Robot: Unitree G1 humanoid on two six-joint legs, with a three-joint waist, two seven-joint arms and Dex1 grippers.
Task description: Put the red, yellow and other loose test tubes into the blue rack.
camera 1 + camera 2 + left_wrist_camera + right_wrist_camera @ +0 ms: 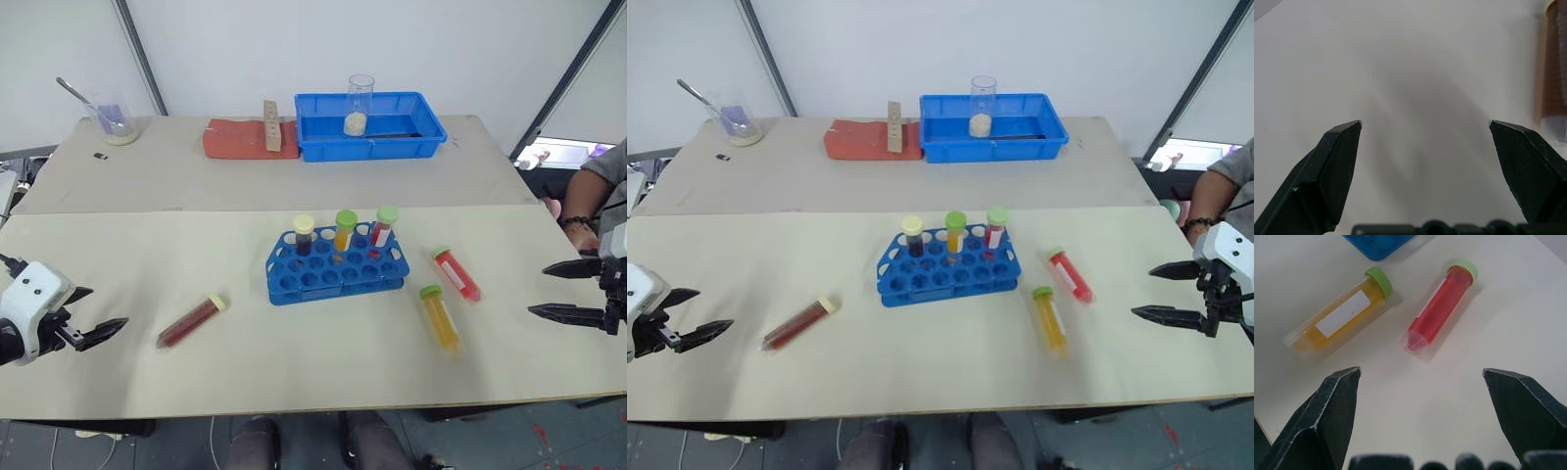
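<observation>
**3 tubes loose, both grippers wide and empty**

We see the cream table [294, 382], then the blue rack [338, 274] at centre with 3 capped tubes upright. The dark red tube [191, 322] lies to its left; the yellow tube [440, 318] and red tube [458, 273] lie to its right. Left gripper [59, 313] and right gripper [549, 291] gape, holding nothing.

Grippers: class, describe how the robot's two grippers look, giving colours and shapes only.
The left gripper has a rounded white housing with small dark dots and two black fingers that taper to points. The right gripper has a white and grey housing with the same black, wedge-shaped pointed fingers.
</observation>
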